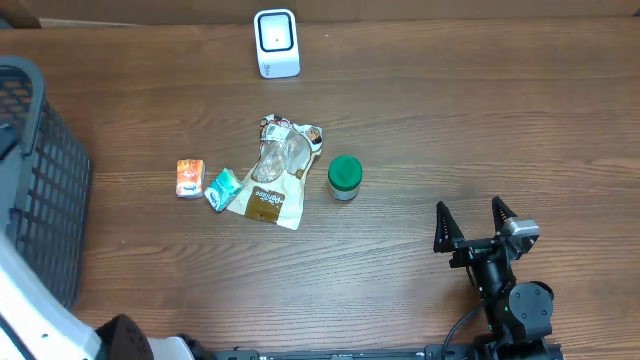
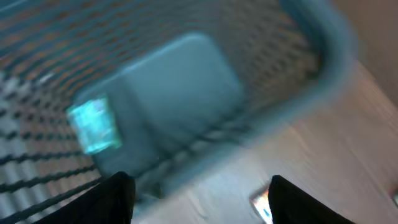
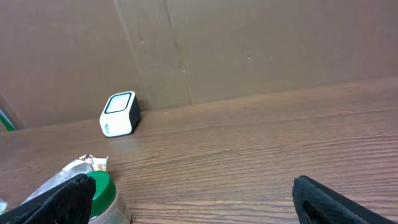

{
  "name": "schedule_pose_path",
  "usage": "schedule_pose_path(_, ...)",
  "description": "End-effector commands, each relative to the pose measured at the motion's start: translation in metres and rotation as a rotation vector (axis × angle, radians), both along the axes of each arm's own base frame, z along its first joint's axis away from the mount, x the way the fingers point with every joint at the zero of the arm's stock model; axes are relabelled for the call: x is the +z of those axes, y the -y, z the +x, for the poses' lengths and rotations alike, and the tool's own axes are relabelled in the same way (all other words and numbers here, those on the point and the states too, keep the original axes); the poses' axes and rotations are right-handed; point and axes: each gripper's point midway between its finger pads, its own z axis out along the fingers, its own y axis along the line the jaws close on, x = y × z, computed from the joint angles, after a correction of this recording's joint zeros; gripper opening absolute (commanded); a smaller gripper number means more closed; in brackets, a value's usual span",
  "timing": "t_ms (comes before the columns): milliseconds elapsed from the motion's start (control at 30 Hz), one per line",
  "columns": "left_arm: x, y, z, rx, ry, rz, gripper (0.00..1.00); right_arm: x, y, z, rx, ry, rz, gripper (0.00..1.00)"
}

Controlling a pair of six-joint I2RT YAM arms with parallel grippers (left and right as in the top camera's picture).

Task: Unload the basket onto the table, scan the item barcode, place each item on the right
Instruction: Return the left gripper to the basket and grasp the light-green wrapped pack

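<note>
The left gripper (image 2: pixel 198 206) hung spread and empty over the basket (image 1: pixel 45 190), the orange packet (image 1: pixel 189 177), teal packet (image 1: pixel 222 189), pouch (image 1: pixel 277 178) and green-lidded jar (image 1: pixel 345 177) lay mid-table below the scanner (image 1: pixel 277 43), and the right gripper (image 1: pixel 475 222) stood wide open.

Green-lidded jar (image 1: pixel 344 178) beside pouch (image 1: pixel 277 172)

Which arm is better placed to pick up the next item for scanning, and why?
Left. The left gripper, open and empty, is close to the orange packet and points down towards the table. The right gripper is held level, away from the packets.
</note>
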Motion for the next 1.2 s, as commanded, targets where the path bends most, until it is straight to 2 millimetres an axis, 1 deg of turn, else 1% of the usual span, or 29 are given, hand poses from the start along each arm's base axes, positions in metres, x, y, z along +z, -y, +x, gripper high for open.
schedule_pose_path(0, -0.04, -0.047, -0.031, 0.223, -0.039, -0.115, 0.68, -0.002, 0.0, 0.0, -0.001, 0.004, -0.004, 1.0)
schedule_pose_path(33, -0.057, -0.059, -0.037, 0.253, -0.055, -0.156, 0.68, -0.002, 0.0, 0.0, -0.001, 0.004, -0.004, 1.0)
schedule_pose_path(67, -0.068, -0.068, -0.042, 0.261, -0.082, -0.166, 0.66, -0.002, 0.0, 0.0, -0.001, 0.004, -0.004, 1.0)
schedule_pose_path(133, -0.097, -0.083, -0.053, 0.275, -0.157, -0.186, 0.63, -0.002, 0.0, 0.0, -0.001, 0.004, -0.004, 1.0)
schedule_pose_path(233, -0.143, -0.096, -0.064, 0.272, -0.243, -0.229, 0.63, -0.002, 0.0, 0.0, -0.001, 0.004, -0.004, 1.0)
schedule_pose_path(333, -0.182, -0.105, -0.069, 0.263, -0.292, -0.246, 0.63, -0.002, 0.0, 0.0, -0.001, 0.004, -0.004, 1.0)
schedule_pose_path(400, -0.192, -0.108, -0.071, 0.263, -0.305, -0.246, 0.64, -0.002, 0.0, 0.0, 0.0, 0.004, -0.004, 1.0)
schedule_pose_path(433, -0.205, -0.112, -0.072, 0.248, -0.333, -0.233, 0.65, -0.002, 0.0, 0.0, -0.001, 0.004, -0.004, 1.0)
schedule_pose_path(467, -0.213, -0.115, -0.074, 0.244, -0.354, -0.225, 0.66, -0.002, 0.0, 0.0, -0.001, 0.004, -0.004, 1.0)
schedule_pose_path(500, -0.228, -0.118, -0.078, 0.253, -0.386, -0.217, 0.68, -0.002, 0.0, 0.0, -0.001, 0.004, -0.004, 1.0)
schedule_pose_path(667, -0.275, -0.124, -0.078, 0.256, -0.442, -0.257, 0.69, -0.002, 0.0, 0.0, -0.001, 0.004, -0.004, 1.0)
schedule_pose_path(867, -0.317, -0.125, -0.089, 0.27, -0.565, -0.31, 0.66, -0.002, 0.0, 0.0, -0.001, 0.004, -0.005, 1.0)
schedule_pose_path(967, -0.329, -0.125, -0.098, 0.308, -0.614, -0.326, 0.65, -0.002, 0.0, 0.0, -0.001, 0.004, -0.004, 1.0)
schedule_pose_path(1033, -0.335, -0.125, -0.104, 0.332, -0.627, -0.339, 0.65, -0.002, 0.0, 0.0, 0.0, 0.004, -0.005, 1.0)
schedule_pose_path(1167, -0.335, -0.13, -0.114, 0.37, -0.627, -0.344, 0.63, -0.002, 0.0, 0.0, 0.0, 0.004, -0.004, 1.0)
